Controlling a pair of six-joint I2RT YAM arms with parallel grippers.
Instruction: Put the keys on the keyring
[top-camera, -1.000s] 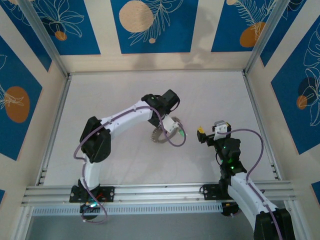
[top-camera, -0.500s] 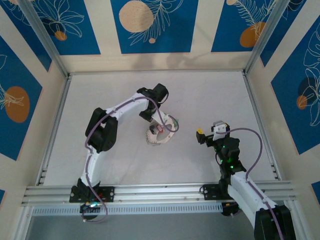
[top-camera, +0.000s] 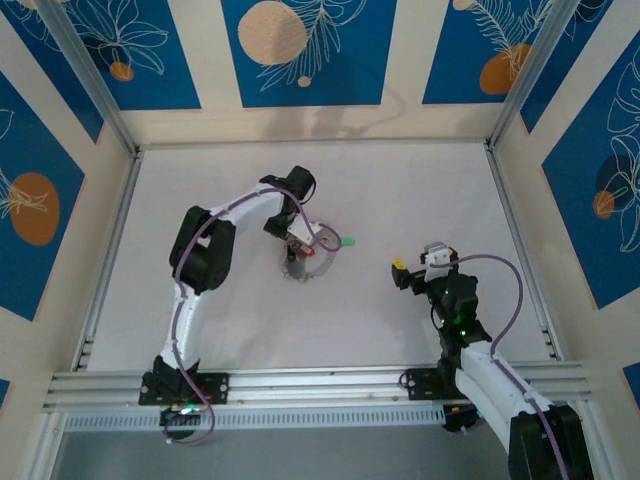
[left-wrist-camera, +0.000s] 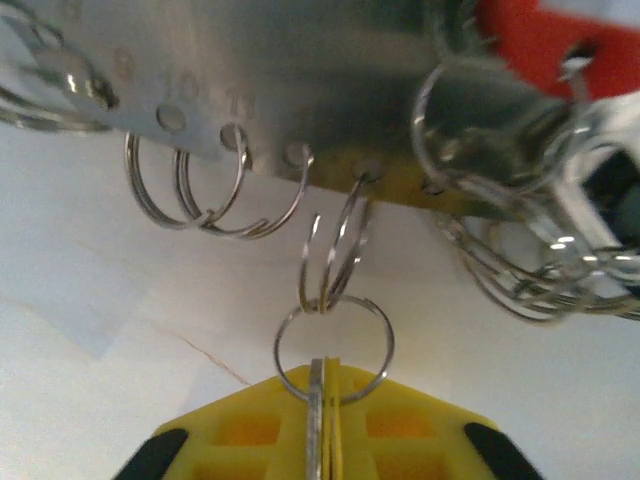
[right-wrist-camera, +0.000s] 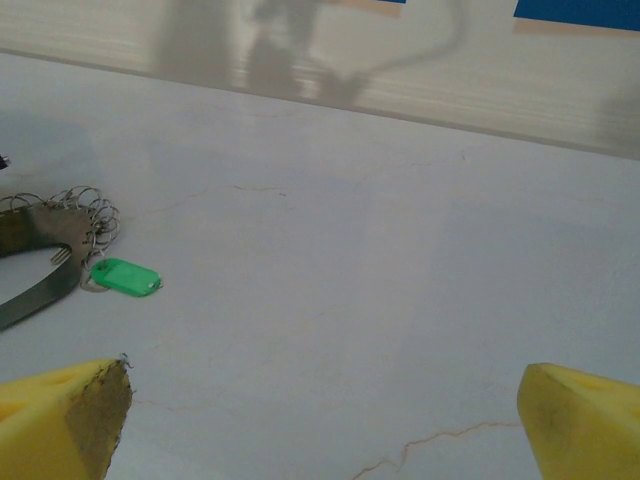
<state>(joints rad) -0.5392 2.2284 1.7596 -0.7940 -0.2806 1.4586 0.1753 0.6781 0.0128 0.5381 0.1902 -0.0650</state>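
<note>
The keyring (left-wrist-camera: 300, 90) is a grey metal band with holes, carrying several small split rings. One small ring (left-wrist-camera: 333, 350) hangs from it, linked to a thin flat key (left-wrist-camera: 318, 420) seen edge-on. My left gripper (left-wrist-camera: 325, 390) is shut on that key between its yellow fingers. A red key tag (left-wrist-camera: 540, 40) sits at the band's right. From above, the left gripper (top-camera: 292, 243) is over the keyring (top-camera: 298, 266), with a green key tag (top-camera: 347, 241) lying just right of it. My right gripper (top-camera: 415, 263) stands open and apart, facing the green tag (right-wrist-camera: 125, 277) and keyring (right-wrist-camera: 40, 293).
White tabletop (top-camera: 420, 190) walled by blue patterned panels. Aluminium rails (top-camera: 320, 385) run along the near edge, and aluminium posts stand at the back corners. A hairline crack (right-wrist-camera: 440, 440) marks the table under the right gripper (right-wrist-camera: 325, 420).
The left arm has swung left and away from the right arm, taking the keyring with it. The green tag now trails to the ring's right. The right arm has stayed put.
</note>
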